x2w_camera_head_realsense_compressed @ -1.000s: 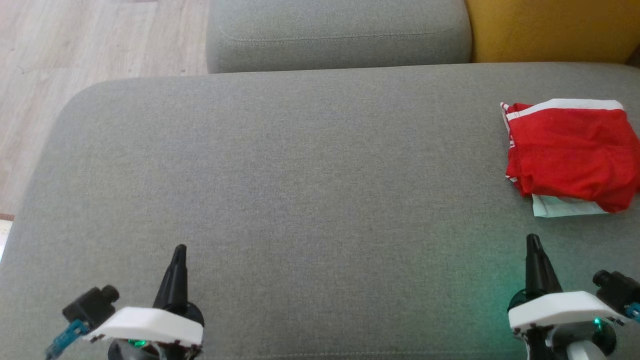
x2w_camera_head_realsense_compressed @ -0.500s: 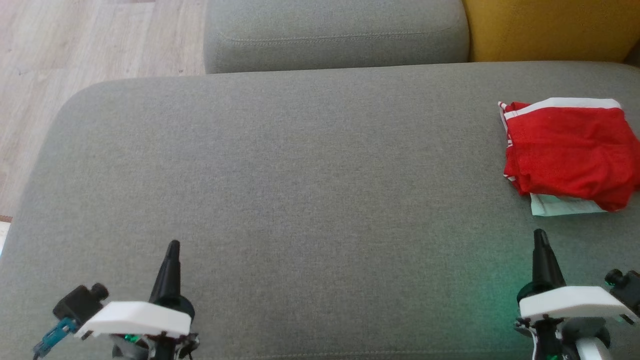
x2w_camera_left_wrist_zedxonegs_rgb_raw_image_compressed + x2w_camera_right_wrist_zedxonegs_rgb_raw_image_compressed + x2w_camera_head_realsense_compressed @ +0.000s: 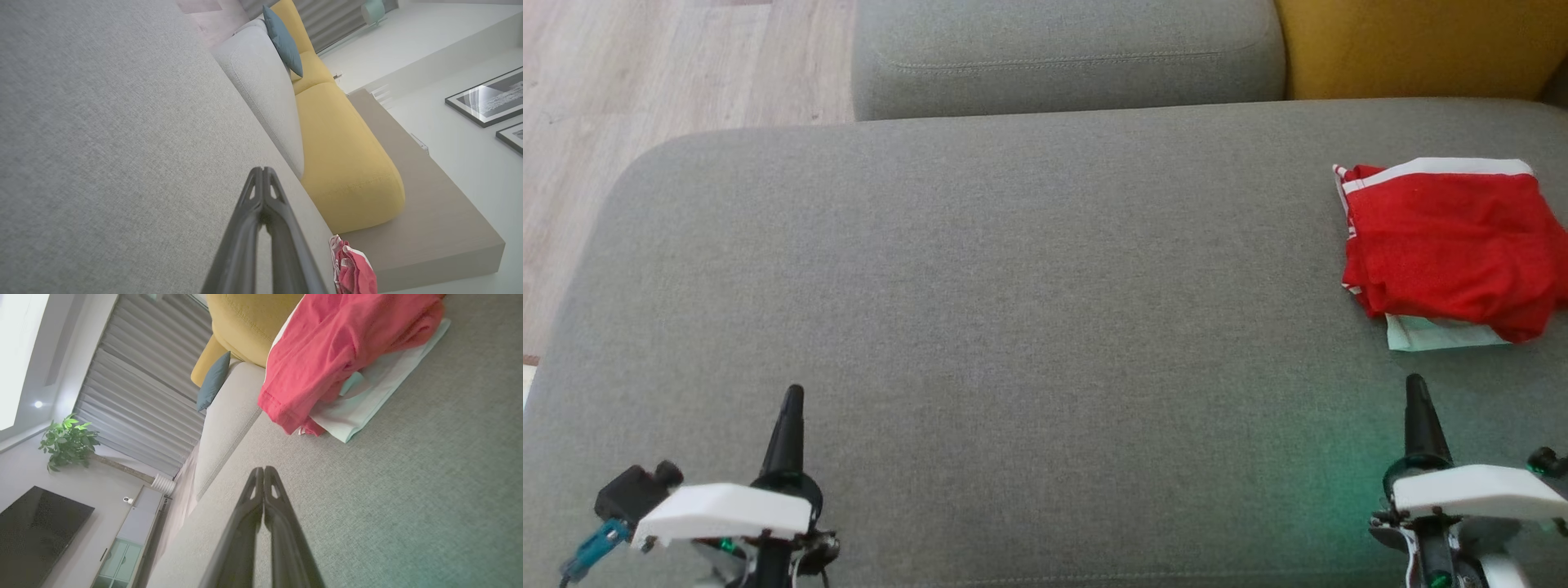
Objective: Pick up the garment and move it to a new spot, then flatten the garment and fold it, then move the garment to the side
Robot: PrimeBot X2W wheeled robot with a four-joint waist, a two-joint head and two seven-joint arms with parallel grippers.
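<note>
The grey sofa [image 3: 1013,286] holds the folded garment [image 3: 1445,245] far right; left gripper [image 3: 792,395] and right gripper [image 3: 1415,384], jaws pressed together, should retreat without brushing it.

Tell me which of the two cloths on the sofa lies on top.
The red garment with the white band lies on top; the pale green cloth sits under it, showing just a strip at its near edge.

Head camera high above the grey cushion [image 3: 1013,286], looking steeply down, left wrist camera low over it, facing the far yellow cushion [image 3: 343,155], right wrist camera close to the red garment [image 3: 327,347] (view rolled sideways), which all three share
</note>
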